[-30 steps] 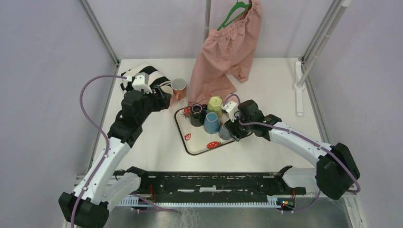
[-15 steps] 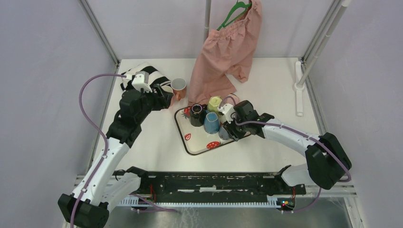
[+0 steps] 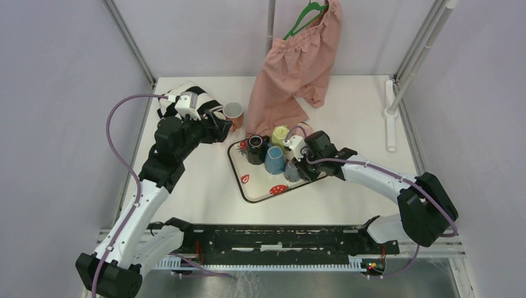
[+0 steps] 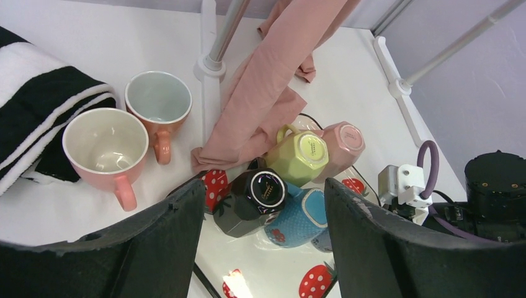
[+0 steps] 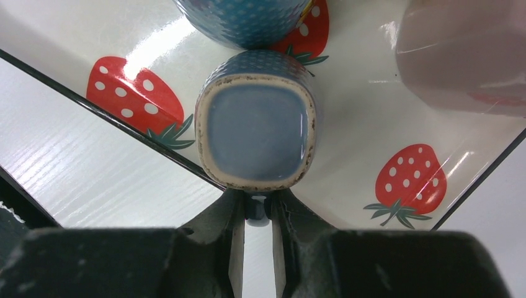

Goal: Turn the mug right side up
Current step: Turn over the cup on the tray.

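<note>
A grey-blue mug (image 5: 255, 133) stands upside down near the front edge of the strawberry tray (image 5: 366, 124), its square base facing the right wrist camera. My right gripper (image 5: 255, 206) sits low beside it with both fingers pinched on its small handle. From above, this mug (image 3: 292, 173) lies just left of the right gripper (image 3: 299, 168). My left gripper (image 4: 265, 186) hangs open and holds nothing, above the table's left side (image 3: 222, 130).
On the tray, upside down, are a black mug (image 4: 265, 190), a light blue mug (image 4: 305, 215), a green mug (image 4: 304, 155) and a pink mug (image 4: 342, 143). Left of the tray, a pink mug (image 4: 105, 146) and an orange mug (image 4: 158, 99) stand upright beside a striped towel (image 4: 37, 93). Pink shorts (image 3: 298, 62) hang at the back.
My right gripper's fingers have narrowed onto the grey-blue mug's handle after lowering toward the tray. The left gripper has opened a little wider and shifted slightly right.
</note>
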